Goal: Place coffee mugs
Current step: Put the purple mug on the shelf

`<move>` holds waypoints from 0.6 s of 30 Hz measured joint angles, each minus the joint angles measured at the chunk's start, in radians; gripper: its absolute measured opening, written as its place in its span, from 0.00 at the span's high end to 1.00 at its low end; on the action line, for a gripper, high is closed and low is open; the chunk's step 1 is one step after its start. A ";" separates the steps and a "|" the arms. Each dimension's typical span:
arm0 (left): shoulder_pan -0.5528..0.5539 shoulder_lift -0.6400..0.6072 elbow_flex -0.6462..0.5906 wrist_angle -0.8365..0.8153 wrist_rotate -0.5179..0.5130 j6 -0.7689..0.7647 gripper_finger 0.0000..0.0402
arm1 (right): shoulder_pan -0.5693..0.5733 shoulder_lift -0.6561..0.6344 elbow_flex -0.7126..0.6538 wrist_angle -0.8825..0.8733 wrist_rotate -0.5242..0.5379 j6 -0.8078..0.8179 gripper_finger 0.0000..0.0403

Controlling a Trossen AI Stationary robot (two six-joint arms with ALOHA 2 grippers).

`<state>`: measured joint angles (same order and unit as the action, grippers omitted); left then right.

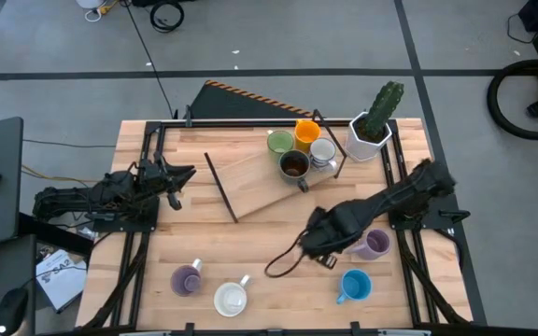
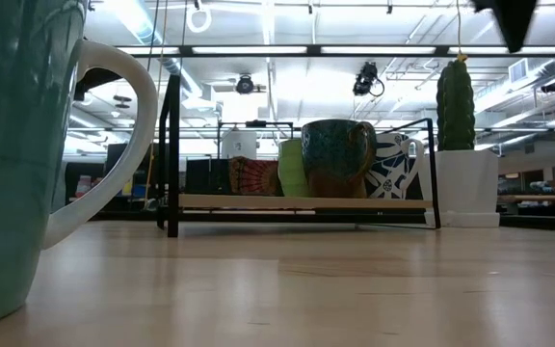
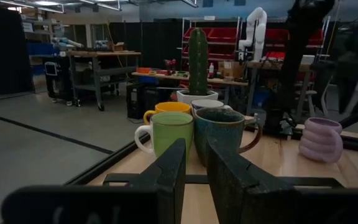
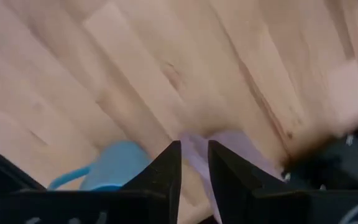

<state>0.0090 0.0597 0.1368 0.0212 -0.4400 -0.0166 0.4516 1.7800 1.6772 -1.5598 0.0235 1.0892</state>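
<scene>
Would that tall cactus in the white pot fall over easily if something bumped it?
Possibly: the cactus rises well above its white pot, so it looks top-heavy. The pot's broad faceted base probably steadies it. It likely slides rather than rolls.

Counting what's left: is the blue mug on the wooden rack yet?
No, the blue mug stands on the bare table, apart from the rack.

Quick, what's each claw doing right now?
Left claw: slightly open, holding nothing.
Right claw: slightly open, empty, above the lilac mug.
</scene>
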 joint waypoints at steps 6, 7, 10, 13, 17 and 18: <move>0.000 0.000 0.000 -0.024 0.000 -0.005 0.83 | 0.038 -0.179 -0.203 0.055 0.013 0.284 0.69; 0.000 0.000 0.000 -0.027 0.000 -0.006 0.83 | 0.044 -0.200 -0.233 0.064 0.011 0.333 0.66; 0.000 0.000 0.000 -0.028 0.000 -0.006 0.83 | 0.060 -0.248 -0.320 0.095 -0.027 0.452 0.58; 0.000 0.000 0.000 -0.028 0.000 -0.006 0.83 | 0.066 -0.282 -0.408 0.094 -0.078 0.533 0.52; 0.000 0.000 0.000 -0.028 0.000 -0.007 0.83 | 0.066 -0.318 -0.507 0.141 -0.105 0.566 0.50; 0.000 0.000 0.000 -0.029 0.000 -0.007 0.83 | 0.066 -0.326 -0.528 0.171 -0.105 0.565 0.50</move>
<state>0.0090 0.0593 0.1368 -0.0074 -0.4400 -0.0235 0.5175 1.4536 1.1487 -1.3888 -0.0811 1.6540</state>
